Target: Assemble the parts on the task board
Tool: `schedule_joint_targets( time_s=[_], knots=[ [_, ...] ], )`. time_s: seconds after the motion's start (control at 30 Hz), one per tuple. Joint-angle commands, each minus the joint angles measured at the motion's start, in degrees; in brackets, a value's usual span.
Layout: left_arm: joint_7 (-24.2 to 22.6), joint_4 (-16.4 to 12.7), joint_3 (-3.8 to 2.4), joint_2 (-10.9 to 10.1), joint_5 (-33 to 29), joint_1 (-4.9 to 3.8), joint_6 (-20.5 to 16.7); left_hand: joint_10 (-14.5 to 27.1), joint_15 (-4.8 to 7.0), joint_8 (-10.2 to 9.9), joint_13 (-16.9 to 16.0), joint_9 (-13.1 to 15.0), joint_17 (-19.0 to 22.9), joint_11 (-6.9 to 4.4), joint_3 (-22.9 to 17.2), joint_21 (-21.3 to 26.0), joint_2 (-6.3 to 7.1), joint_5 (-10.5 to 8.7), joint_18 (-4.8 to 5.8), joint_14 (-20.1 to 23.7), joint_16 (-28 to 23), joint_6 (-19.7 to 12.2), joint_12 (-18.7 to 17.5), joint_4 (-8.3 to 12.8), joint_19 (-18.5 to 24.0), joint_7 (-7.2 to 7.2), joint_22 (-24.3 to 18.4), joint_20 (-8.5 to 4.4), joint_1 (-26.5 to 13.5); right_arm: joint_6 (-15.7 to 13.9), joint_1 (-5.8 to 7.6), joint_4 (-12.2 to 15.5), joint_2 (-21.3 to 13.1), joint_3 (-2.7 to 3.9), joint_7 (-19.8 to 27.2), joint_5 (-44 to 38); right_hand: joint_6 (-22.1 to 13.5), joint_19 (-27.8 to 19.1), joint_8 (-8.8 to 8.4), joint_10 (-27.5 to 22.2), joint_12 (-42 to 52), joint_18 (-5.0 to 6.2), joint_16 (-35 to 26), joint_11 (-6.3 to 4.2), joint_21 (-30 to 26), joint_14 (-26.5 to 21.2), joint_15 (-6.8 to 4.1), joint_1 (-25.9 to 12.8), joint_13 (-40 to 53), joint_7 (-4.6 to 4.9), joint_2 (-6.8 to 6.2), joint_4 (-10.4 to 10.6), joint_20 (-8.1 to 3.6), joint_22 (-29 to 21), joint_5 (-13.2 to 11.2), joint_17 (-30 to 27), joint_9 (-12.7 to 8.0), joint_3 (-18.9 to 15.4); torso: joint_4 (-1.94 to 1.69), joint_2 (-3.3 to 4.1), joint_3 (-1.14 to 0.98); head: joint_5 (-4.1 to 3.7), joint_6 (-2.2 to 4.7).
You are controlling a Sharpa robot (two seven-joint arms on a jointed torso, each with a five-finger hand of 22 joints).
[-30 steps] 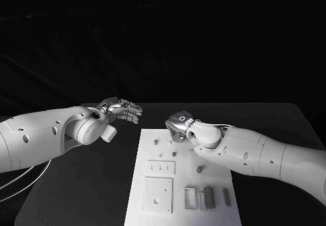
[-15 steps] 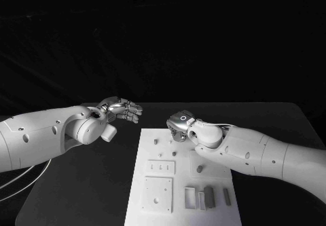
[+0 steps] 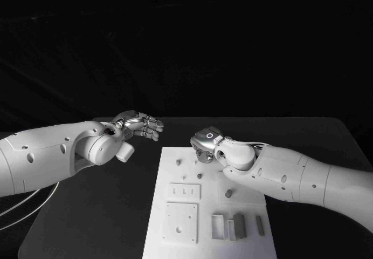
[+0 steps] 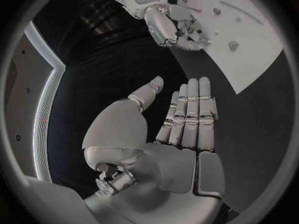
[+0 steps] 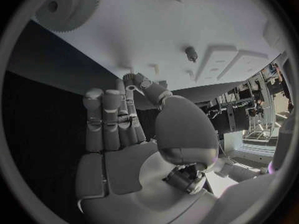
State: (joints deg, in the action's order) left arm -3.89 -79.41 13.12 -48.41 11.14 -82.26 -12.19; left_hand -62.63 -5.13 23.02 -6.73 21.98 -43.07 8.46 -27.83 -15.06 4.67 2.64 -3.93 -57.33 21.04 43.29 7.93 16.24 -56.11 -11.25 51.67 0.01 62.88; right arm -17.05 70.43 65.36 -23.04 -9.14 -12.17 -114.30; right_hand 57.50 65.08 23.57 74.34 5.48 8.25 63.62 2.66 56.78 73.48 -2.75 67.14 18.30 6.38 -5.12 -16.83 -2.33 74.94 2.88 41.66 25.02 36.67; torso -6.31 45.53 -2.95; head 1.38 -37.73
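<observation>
Basically no change from a second ago: right hand (image 5: pixel 127 144) has only crept a touch over the task board (image 5: pixel 156 25), left hand (image 4: pixel 168 134) has stayed put.

Right fingers (image 5: pixel 112 114) are bent and pressed side by side, thumb brought up against the fingertips. A small gear (image 5: pixel 129 76) sits right at those tips and looks pinched between thumb and a finger, though its hold is partly hidden. Just beyond the fingertips is the board's edge, then a short peg (image 5: pixel 156 68) and a dark pin (image 5: pixel 191 53) a bit farther out. A large gear (image 5: pixel 65 5) lies well off to the fingers' side on the board.

Left fingers (image 4: pixel 190 109) are straight and packed together, thumb held apart, holding nothing. They hover over the black table (image 3: pixel 116 216), beside the board's far corner, near the right hand.

Judgement: with so little movement, this looks like slow alignment. The gear is not yet seated on any peg. The step is still open and the rest of the assembly is undone.
</observation>
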Motion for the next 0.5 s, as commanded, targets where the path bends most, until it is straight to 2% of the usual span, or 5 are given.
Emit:
schedule_joint_targets(
  time_s=[0.03, 0.2, 0.4, 0.5],
  knots=[
    [-0.3, -0.13, -0.06, 0.02, 0.08, -0.1, -0.06, -0.44, -0.07, -0.38, -0.06, -0.07, -0.09, 0.12, -0.22, 0.37, -0.02, 0.19, -0.73, -0.3, -0.22, 0.5, -0.4, 0.04, 0.04, -0.25, 0.06, -0.45, 0.0, 1.94, -0.24, 0.09, -0.03, -0.14, 0.01, -0.29, 0.4, 0.08, 0.04, 0.66, 0.11, 6.75, 0.21, 0.42, 0.19, -0.15, -0.43, 0.31, 0.04, 0.14, 0.17, 0.03, -0.32, 1.16, 0.07, -0.09, 0.06, 0.37, 0.0, 0.01, 0.05, -0.03, 0.01],
    [-0.3, -0.15, -0.06, 0.03, 0.12, -0.1, -0.06, -0.45, -0.07, -0.39, -0.06, -0.07, -0.11, 0.12, -0.21, 0.37, -0.01, 0.19, -0.72, -0.31, -0.24, 0.5, -0.42, 0.04, 0.04, -0.25, 0.07, -0.46, 0.02, 1.77, -0.25, 0.23, -0.07, -0.16, -0.21, -0.29, 0.33, -0.02, -0.08, 0.61, -0.01, 6.75, 0.18, 0.47, 0.18, -0.25, -0.38, 0.21, 0.0, 0.17, -0.21, 0.05, -0.31, 1.14, 0.07, -0.12, 0.07, 0.3, -0.02, 0.02, 0.07, -0.12, 0.04],
    [-0.3, -0.08, -0.06, -0.02, 0.31, -0.1, 0.4, -0.47, -0.07, -0.4, -0.07, -0.07, -0.14, 0.12, -0.22, 0.38, -0.01, 0.2, -0.72, -0.32, -0.26, 0.51, -0.45, 0.05, 0.04, -0.25, 0.08, -0.46, 0.06, 1.74, -0.25, -0.17, 0.2, -0.2, -0.34, -0.29, -0.66, -0.31, -1.0, -0.18, -0.85, 6.75, 0.01, 0.97, -0.04, -0.67, 0.08, -0.57, -0.34, 0.56, -2.6, 0.24, -0.12, 0.95, 0.06, -0.28, -0.03, 0.15, -0.01, 0.04, 0.07, -0.17, 0.15],
    [-0.24, -0.09, -0.06, -0.12, 0.44, -0.1, 0.42, -0.57, -0.04, -0.46, -0.1, -0.07, -0.3, 0.09, -0.79, 0.45, -0.44, 0.24, -0.73, -0.34, -0.44, 0.54, -0.6, 0.23, 0.04, -0.23, 0.13, -0.49, 1.14, 1.63, -0.25, -0.36, 0.15, -0.21, -0.41, -0.28, -1.1, -0.41, -1.35, -0.52, -1.14, 6.75, -0.04, 1.13, -0.19, -0.83, 0.24, -0.35, -0.46, 0.75, -3.46, 0.17, -0.08, 0.88, 0.06, -0.34, -0.05, 0.32, -0.01, 0.05, 0.09, -0.25, 0.17]
  ],
)
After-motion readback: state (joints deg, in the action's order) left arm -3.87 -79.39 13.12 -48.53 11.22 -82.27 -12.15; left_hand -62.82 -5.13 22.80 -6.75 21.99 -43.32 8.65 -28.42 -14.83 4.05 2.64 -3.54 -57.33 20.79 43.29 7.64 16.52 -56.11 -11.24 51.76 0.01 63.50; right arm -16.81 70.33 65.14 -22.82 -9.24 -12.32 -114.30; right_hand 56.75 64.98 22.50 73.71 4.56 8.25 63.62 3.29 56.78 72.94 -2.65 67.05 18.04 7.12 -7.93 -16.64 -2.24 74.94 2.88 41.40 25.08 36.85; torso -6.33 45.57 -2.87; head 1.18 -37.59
